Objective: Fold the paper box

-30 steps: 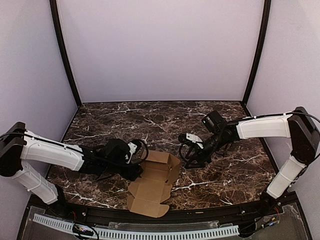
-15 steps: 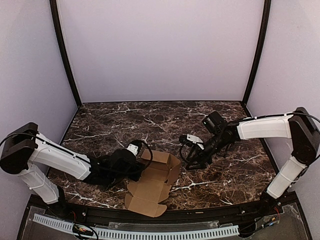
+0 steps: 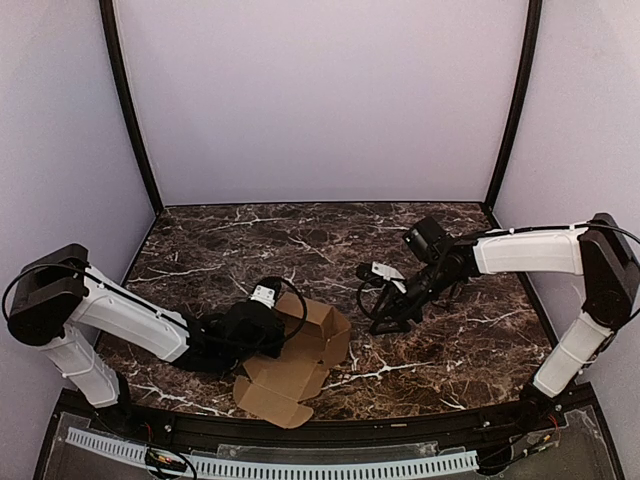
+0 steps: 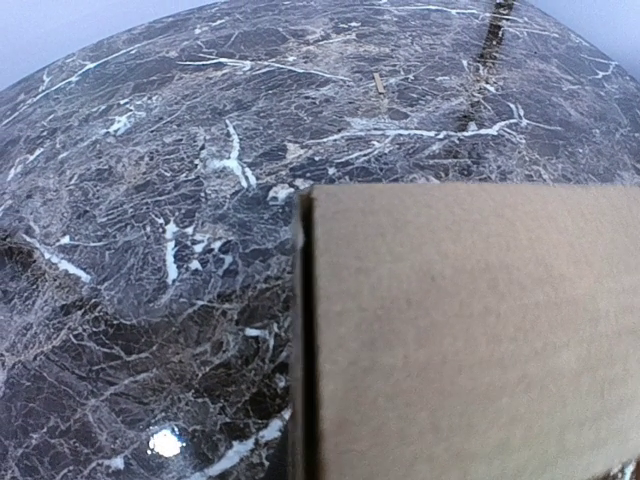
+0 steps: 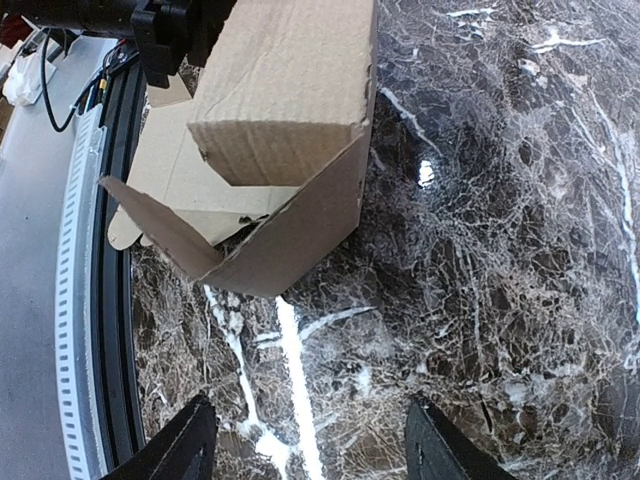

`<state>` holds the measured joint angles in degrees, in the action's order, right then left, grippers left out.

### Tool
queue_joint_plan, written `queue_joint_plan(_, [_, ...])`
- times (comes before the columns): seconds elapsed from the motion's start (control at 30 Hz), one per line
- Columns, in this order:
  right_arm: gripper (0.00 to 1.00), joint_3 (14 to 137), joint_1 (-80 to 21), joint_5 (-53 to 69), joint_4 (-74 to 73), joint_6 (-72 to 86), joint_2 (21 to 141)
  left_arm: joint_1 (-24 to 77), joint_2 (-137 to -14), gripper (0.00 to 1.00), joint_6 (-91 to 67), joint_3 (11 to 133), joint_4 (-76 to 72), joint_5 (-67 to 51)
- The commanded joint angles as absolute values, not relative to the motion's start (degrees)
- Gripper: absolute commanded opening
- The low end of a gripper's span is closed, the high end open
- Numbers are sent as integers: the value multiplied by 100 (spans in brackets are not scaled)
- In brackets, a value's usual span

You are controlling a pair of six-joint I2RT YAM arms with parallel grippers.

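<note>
Two views split the story: overhead, the paper box [image 3: 290,375] sits half-folded at lower centre of the counter [image 3: 480,340], left jaws at its left flap, grip impossible to tell. Only the right wrist view shows right jaws wide apart, empty.

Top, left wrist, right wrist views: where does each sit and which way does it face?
Top: above and behind the arm bases, facing down and forward over the table; both arms show, left gripper at the box, right gripper apart from it.
Left wrist: low over the table, close against a box panel; none of its fingers show.
Right wrist: above the table, facing the box; its fingertips spread at the bottom edge.
Shared: the box, in all three.
</note>
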<state>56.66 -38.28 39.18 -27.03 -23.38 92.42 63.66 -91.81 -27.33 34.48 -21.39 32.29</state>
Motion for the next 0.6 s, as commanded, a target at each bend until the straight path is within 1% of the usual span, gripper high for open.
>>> queue_joint_plan(0.0, [64, 5920, -3874, 3901, -2503, -2271, 9499, 6394, -9378, 2, -2765, 3527, -2833, 3908])
queue_joint_plan(0.17, [64, 6232, -3849, 3810, -2192, -2481, 9912, 6394, -9722, 1, -2650, 3651, -3520, 4806])
queue_joint_plan(0.3, [65, 6562, -3764, 4000, -1803, -2408, 10320, 6360, -10014, 1, -2562, 3699, -4043, 5195])
queue_joint_plan(0.43, [67, 6918, -3762, 3964, -1542, -2356, 10698, 6256, -10222, 1, -2547, 3804, -4318, 5264])
queue_joint_plan(0.57, [67, 7164, -3751, 3977, -1338, -2225, 10937, 6131, -10424, 1, -2574, 4012, -4224, 5180])
